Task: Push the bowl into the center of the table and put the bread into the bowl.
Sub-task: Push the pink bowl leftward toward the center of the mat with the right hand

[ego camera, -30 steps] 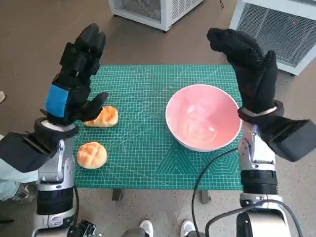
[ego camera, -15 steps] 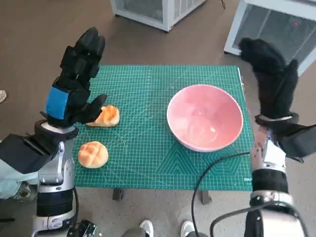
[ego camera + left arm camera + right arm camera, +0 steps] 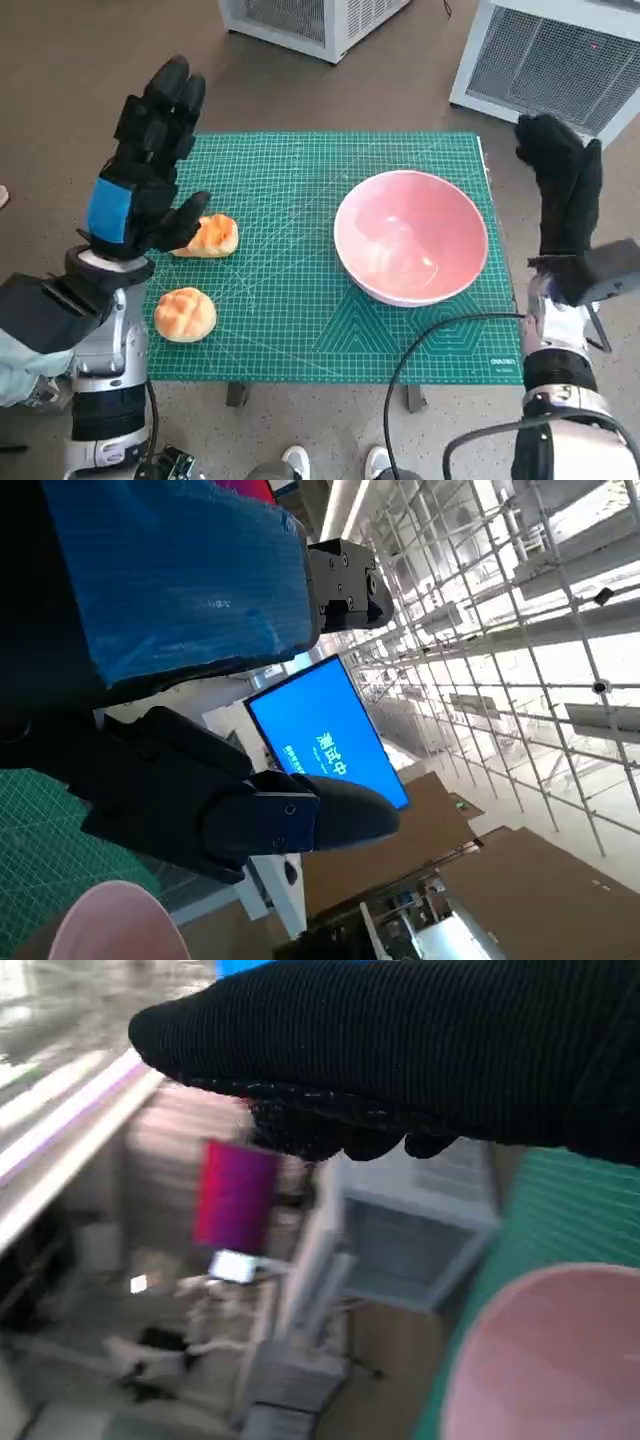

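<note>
Pink bowl [image 3: 411, 236] sits just left of the raised, empty right hand [image 3: 562, 185], while two bread rolls [image 3: 208, 236] lie under the open, empty left hand [image 3: 140, 170].

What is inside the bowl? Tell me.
Nothing: the bowl shows only its bare pink inside. Both bread rolls lie on the mat outside it. The mat under the bowl is covered.

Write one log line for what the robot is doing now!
left hand: open, raised | right hand: open, beside pink bowl | two breads: on mat
</note>
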`<move>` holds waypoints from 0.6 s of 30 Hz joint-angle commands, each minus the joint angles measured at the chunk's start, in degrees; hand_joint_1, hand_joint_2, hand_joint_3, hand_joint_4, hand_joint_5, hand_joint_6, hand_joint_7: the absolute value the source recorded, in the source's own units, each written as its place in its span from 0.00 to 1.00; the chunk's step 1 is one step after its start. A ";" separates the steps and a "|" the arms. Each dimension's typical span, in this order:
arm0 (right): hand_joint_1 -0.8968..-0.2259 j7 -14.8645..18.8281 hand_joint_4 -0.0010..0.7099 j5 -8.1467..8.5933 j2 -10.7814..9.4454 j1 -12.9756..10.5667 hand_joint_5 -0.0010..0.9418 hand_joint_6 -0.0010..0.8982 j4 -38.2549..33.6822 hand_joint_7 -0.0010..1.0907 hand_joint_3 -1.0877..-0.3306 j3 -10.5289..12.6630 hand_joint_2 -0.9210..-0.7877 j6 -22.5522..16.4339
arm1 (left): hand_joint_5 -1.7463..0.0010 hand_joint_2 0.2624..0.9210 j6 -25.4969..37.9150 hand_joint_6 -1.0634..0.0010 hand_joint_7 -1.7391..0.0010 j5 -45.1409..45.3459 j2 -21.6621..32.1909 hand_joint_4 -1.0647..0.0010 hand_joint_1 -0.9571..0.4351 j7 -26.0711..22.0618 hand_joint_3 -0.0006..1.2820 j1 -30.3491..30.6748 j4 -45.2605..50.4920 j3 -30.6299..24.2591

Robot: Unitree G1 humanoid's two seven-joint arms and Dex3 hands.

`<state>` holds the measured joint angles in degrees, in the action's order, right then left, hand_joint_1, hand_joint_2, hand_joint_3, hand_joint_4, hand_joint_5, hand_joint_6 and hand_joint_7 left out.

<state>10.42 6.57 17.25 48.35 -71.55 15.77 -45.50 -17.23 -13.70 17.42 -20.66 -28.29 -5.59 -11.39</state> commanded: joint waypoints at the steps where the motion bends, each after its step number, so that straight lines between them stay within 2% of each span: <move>1: 0.28 0.02 0.17 0.63 -1.86 -1.47 0.00 0.00 -2.11 0.43 0.22 0.83 0.00 4.24 | 1.00 1.00 -0.55 1.00 0.82 -0.11 0.10 0.91 0.10 0.22 0.35 0.82 0.03 -0.36; 12: 0.28 -0.74 0.17 0.36 -4.85 -2.42 0.00 0.00 -3.20 0.46 0.21 1.57 0.00 8.79 | 1.00 1.00 -0.17 1.00 0.82 -0.40 0.40 0.91 0.10 0.08 0.35 1.29 0.34 -0.65; 18: 0.36 0.08 0.17 0.93 -6.67 -2.88 0.00 0.00 -3.65 0.46 0.18 2.54 0.00 10.69 | 1.00 1.00 0.16 1.00 0.81 -0.59 0.67 0.91 0.10 -0.15 0.35 1.79 0.79 -0.96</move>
<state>10.24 6.73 11.73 47.51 -74.11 17.65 -36.72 -17.22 -13.75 17.48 -20.66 -27.38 -5.54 -11.92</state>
